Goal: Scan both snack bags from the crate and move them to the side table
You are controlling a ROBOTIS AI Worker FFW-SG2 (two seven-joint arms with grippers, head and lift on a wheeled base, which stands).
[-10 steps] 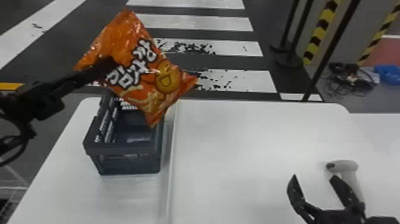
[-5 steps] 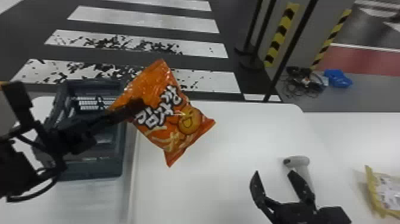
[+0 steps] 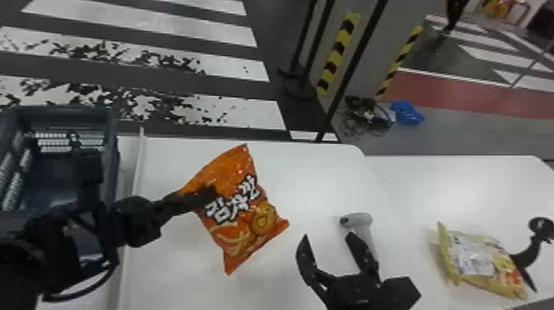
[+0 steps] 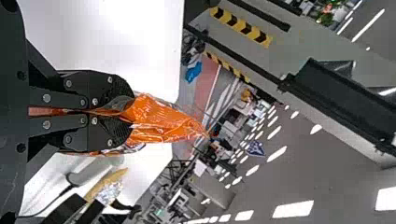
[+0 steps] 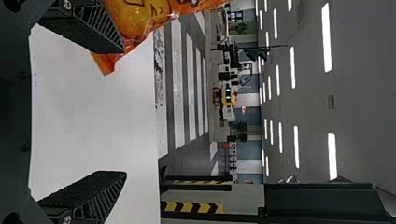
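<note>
**Left gripper Holding Orange Snack Bag Over White Table**

The left gripper's jaws are closing tightly on crumpled film at the orange snack bag's edge, and the bag is hanging tilted between the crate and the right gripper. The right gripper's jaws are standing wide apart near the bag.

The yellow snack bag is lying on the side table, to the robot's right. A black stand with a round head is standing beside it; whether the two are touching, one cannot tell.

The gray handheld scanner is resting on the white table, partly hidden behind one right finger. The dark slatted crate is sitting at the robot's left, partly covered by the left arm. A blue item is lying on the floor beyond, beside tangled cables.
</note>
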